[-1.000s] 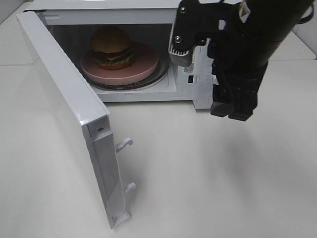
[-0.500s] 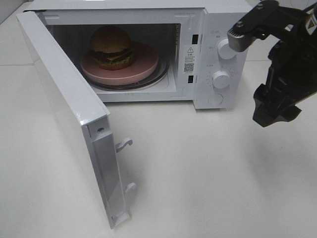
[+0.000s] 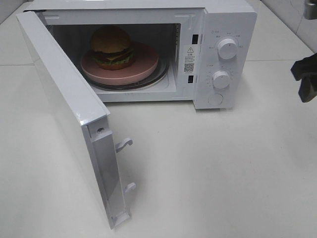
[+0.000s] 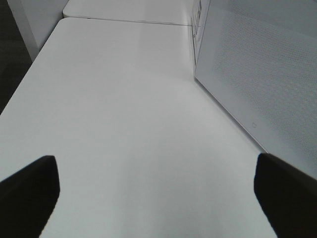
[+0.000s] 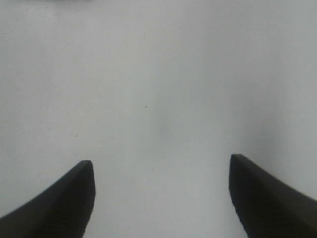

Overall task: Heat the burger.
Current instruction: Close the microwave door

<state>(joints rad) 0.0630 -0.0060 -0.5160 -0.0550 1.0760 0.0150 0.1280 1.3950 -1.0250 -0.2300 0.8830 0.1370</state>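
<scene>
from the high camera we see the burger [image 3: 111,47] sitting on the pink plate [image 3: 143,64] inside the microwave [image 3: 225,29], whose door [image 3: 64,109] is swung wide open. our right gripper [image 3: 305,82] shows at the picture's edge, well apart from the microwave. in the left wrist view our left gripper [image 4: 158,198] is spread wide over the bare table [image 4: 124,99], holding nothing. in the right wrist view the right gripper's jaws stand apart, empty, above the table.

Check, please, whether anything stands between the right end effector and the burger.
Yes: the microwave's control panel lies on the straight line from the right end effector to the burger. From the front, the door stands open and nothing visible blocks the way in.
</scene>
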